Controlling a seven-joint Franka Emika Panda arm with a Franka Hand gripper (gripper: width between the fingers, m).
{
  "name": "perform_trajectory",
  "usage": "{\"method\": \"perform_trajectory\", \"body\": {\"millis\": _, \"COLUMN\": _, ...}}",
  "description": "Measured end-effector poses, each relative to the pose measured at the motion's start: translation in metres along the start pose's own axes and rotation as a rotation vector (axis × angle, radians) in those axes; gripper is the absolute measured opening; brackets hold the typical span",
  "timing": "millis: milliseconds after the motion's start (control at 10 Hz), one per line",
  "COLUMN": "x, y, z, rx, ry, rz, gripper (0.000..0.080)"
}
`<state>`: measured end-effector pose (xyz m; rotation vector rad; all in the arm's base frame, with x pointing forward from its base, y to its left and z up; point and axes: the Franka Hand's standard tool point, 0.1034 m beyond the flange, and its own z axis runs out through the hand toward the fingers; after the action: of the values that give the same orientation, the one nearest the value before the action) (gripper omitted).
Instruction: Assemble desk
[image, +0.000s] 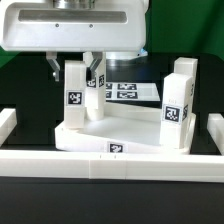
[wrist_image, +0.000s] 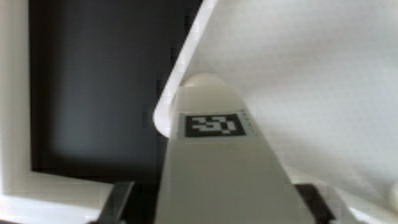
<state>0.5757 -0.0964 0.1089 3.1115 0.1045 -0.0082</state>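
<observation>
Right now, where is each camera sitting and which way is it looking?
Exterior view: off the arm, low at the table's edge, facing the tabletop across the border rail; the gripper shows, its jaws around one leg, another leg stands at the exterior view's right.
Wrist view: on the wrist, looking along the jaws at that leg; only dark finger tips show.
Shared: the gripped leg and its tag.
</observation>
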Motion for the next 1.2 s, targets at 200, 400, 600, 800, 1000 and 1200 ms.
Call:
{"method": "perform_trajectory", "body": {"millis": 200, "x": -0.0001, "y": 0.0, "z": 0.0001, "rx": 0.0, "ry": 0.0, "rz": 0.176, "gripper": 0.0292}}
{"method": "perform_trajectory", "body": {"millis": 400, "x": -0.0001, "y": -0.0001, "z": 0.0003, "rx": 0.0, "ry": 0.0, "rz": 0.3, "gripper": 0.0292}}
{"method": "perform_trajectory", "body": {"millis": 600, "x": -0.0001, "y": -0.0001, "z": 0.0004, "rx": 0.0, "ry": 0.0, "rz": 0.436, "gripper": 0.0292}}
{"method": "perform_trajectory", "body": {"millis": 800, "x": -0.0001, "y": -0.0003, "z": 0.0006, "rx": 0.003, "ry": 0.0, "rz": 0.583, "gripper": 0.0292}}
{"method": "perform_trajectory", "body": {"millis": 1000, "x": -0.0001, "y": 0.0004, "z": 0.0006, "rx": 0.017, "ry": 0.001, "rz": 0.738, "gripper": 0.0292}}
{"method": "perform_trajectory", "body": {"millis": 1200, "x": 0.0006, "y": -0.0003, "z": 0.0005, "rx": 0.044, "ry": 0.0, "rz": 0.97, "gripper": 0.0292}}
